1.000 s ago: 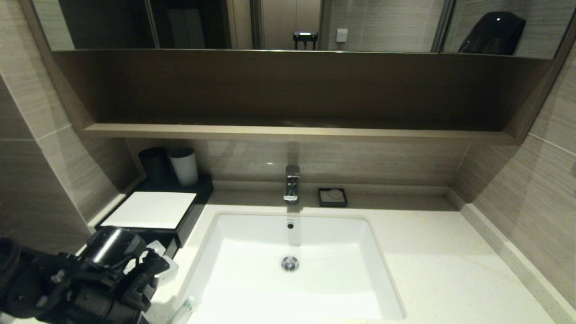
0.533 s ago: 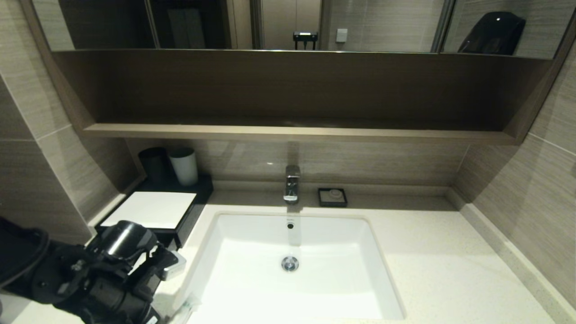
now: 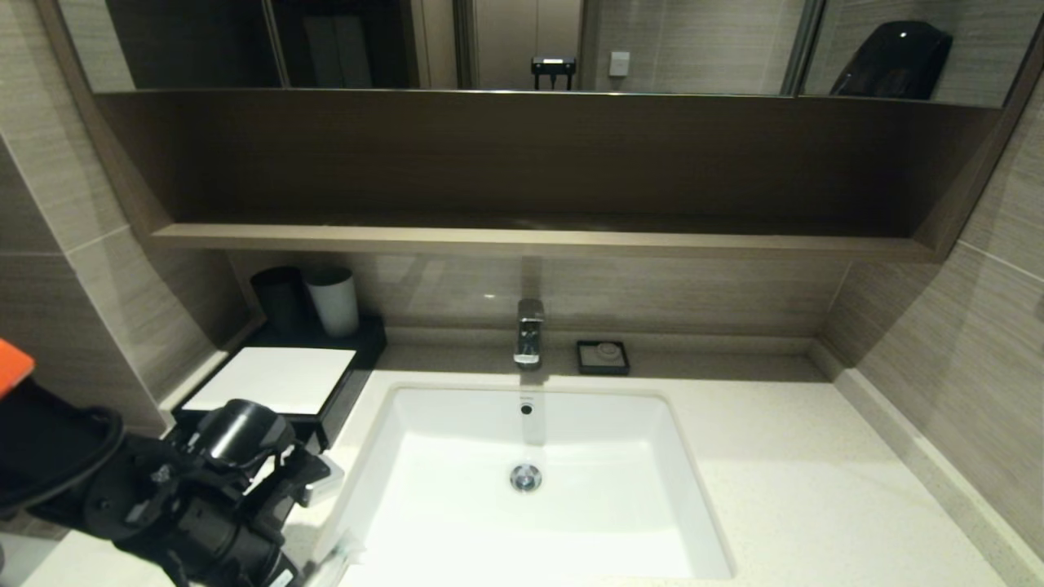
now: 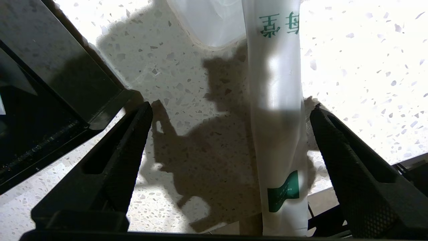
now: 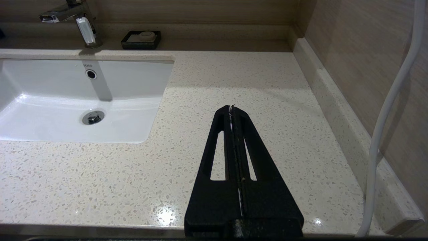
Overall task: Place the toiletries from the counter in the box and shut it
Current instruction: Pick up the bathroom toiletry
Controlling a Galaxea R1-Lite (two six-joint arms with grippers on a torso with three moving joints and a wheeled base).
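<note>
My left gripper (image 4: 231, 106) hangs open just above the counter (image 3: 799, 473), at its front left between the box and the sink. Between its fingers lies a long white-wrapped packet (image 4: 277, 117) with a green label, close to one finger (image 4: 334, 140) and touching neither. A second clear packet (image 4: 210, 23) lies further ahead of the fingertips. The box (image 3: 277, 379) has a white top panel, and its black drawer (image 4: 40, 83) stands pulled out beside the other finger (image 4: 133, 140). In the head view the left arm (image 3: 236, 489) covers the drawer, and one packet end (image 3: 338, 558) shows by the sink's edge. My right gripper (image 5: 231, 107) is shut and empty over the counter right of the sink.
The white sink basin (image 3: 530, 489) fills the middle of the counter, with a faucet (image 3: 528, 330) behind it. A small black soap dish (image 3: 603, 357) sits by the back wall. A black cup (image 3: 281, 297) and a white cup (image 3: 333, 302) stand behind the box. A brown shelf (image 3: 522, 238) overhangs.
My left arm has shifted a little to the right and forward, toward the sink's left edge, with its gripper staying open. The packets and the box have not moved.
</note>
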